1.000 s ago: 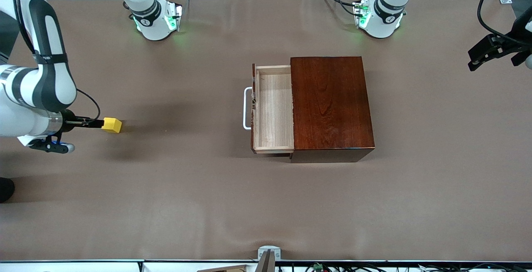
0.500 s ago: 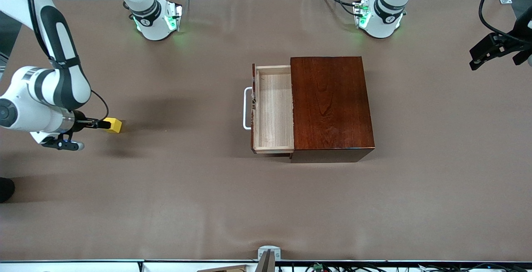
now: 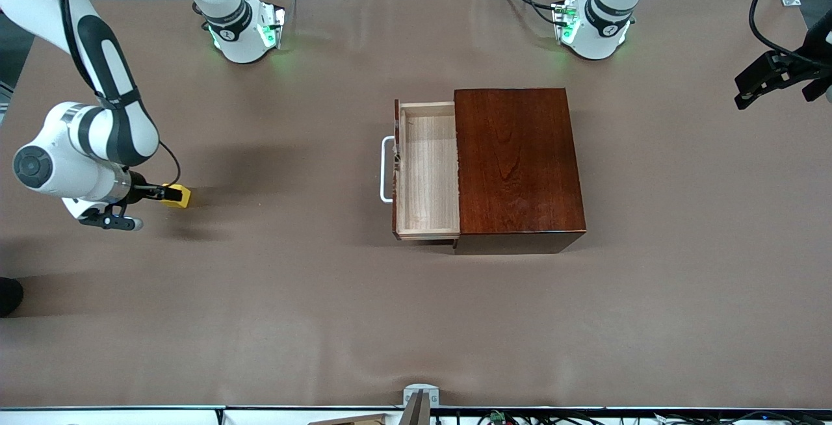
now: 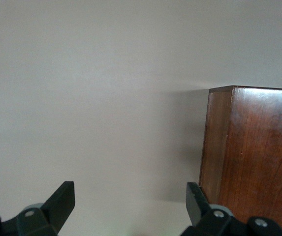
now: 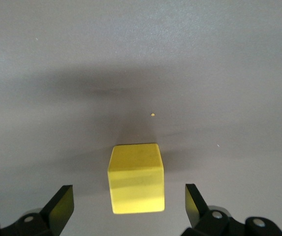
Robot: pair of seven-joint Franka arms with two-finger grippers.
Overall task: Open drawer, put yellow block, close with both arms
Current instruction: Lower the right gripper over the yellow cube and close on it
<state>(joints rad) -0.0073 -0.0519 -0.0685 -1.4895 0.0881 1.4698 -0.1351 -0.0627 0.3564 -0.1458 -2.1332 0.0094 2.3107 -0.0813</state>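
The yellow block (image 3: pixel 178 196) (image 5: pixel 136 178) rests on the brown table toward the right arm's end. My right gripper (image 3: pixel 160 193) (image 5: pixel 129 204) is low at the block, open, with a finger on either side of it and gaps on both sides. The drawer (image 3: pixel 429 171) stands pulled out of the dark wooden box (image 3: pixel 517 165) (image 4: pixel 251 152); its pale inside holds nothing and its white handle (image 3: pixel 387 169) faces the right arm's end. My left gripper (image 3: pixel 747 87) (image 4: pixel 131 201) waits open in the air at the left arm's end.
The two arm bases (image 3: pixel 244 32) (image 3: pixel 595 28) glow green at the table's edge farthest from the front camera. A small mount (image 3: pixel 419 399) sits at the edge nearest to that camera. Bare brown table lies between the block and the drawer.
My right arm's wrist has swung in and lowered toward the block, so the gripper now hides more of it. The block, drawer and box have not moved. The left gripper barely shifted.
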